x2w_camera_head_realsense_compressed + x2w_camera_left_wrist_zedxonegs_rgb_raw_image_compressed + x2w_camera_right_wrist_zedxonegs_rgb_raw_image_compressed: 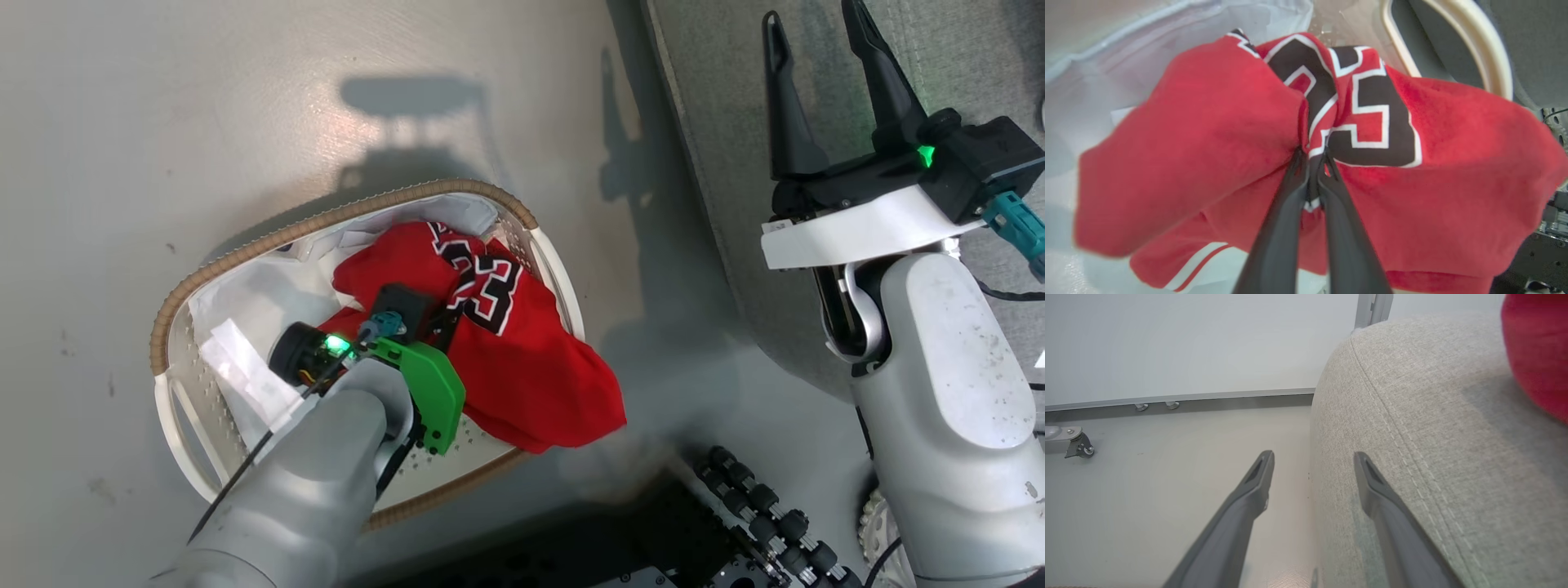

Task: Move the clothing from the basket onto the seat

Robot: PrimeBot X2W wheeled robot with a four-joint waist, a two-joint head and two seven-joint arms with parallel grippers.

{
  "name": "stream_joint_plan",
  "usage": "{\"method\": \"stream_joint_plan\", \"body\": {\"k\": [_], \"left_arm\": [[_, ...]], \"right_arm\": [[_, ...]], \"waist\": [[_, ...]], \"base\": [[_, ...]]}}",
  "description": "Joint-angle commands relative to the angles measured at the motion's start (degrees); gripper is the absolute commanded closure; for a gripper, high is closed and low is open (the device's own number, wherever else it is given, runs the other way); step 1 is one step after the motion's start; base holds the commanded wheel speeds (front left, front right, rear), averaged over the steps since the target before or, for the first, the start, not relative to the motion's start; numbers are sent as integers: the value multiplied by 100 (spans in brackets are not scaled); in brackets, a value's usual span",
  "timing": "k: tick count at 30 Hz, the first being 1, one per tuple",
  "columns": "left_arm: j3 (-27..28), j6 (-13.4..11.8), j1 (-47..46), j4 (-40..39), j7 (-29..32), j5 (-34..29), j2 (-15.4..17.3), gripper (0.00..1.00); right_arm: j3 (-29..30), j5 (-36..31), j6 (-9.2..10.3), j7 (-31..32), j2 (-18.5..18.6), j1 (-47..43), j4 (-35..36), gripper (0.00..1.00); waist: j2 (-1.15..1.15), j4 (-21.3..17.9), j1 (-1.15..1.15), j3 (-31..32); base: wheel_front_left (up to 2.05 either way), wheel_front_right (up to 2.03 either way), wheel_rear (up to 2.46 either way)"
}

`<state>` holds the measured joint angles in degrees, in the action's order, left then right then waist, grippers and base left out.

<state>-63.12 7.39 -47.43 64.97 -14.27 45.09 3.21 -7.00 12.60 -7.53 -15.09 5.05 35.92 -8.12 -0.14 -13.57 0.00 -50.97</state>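
The left gripper point(1313, 157) is pinched shut on a fold of the red clothing point(1372, 118) beside its black "23". The clothing lies heaped in the basket point(188, 294), one end draped over the rim. The right gripper point(1313, 455) stands wide open, empty, at the edge of the seat point(1433, 437).

The clothing point(1208, 134) is soft matt cloth, the basket point(160, 339) perforated plastic (rim woven).

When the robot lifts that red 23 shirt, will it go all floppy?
Probably floppy: the jersey bunches into folds where the left gripper pinches it. It may drag, since part drapes over the basket rim.
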Motion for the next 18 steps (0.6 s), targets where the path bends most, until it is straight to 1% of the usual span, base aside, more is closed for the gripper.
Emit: {"method": "stream_joint_plan", "body": {"k": [1, 4, 7, 12, 13, 18], "left_arm": [[-45, 14, -118, 0, -50, 70, 82, 100], [17, 14, -43, -48, -89, 286, 110, 100], [218, 14, -43, -268, -95, 366, 234, 100], [701, 14, 288, -840, -93, 62, 423, 100], [834, 14, 366, -979, -94, -63, 481, 100], [1529, 14, 921, -1662, -96, -539, 569, 100]], "right_arm": [[1, 60, 8, -10, -12, 71, -33, 0], [-58, 89, 8, -10, -43, 78, -119, 0], [-162, 118, 8, -10, -79, 49, -198, 0], [-337, 152, 8, -10, -107, -76, -369, 0], [-375, 165, 8, -10, -109, -116, -413, 0], [-564, 201, 8, -10, -72, -355, -618, 0]], "waist": [[14, -5, 0, 93], [14, 23, 0, 336], [14, 60, 0, 626], [14, 159, 0, 1188], [14, 183, 0, 1319], [14, 359, 0, 1977]], "base": [[0, 0, 0], [0, 0, 0], [0, 0, 0], [0, 0, 0], [0, 0, 0], [0, 0, 0]]}}
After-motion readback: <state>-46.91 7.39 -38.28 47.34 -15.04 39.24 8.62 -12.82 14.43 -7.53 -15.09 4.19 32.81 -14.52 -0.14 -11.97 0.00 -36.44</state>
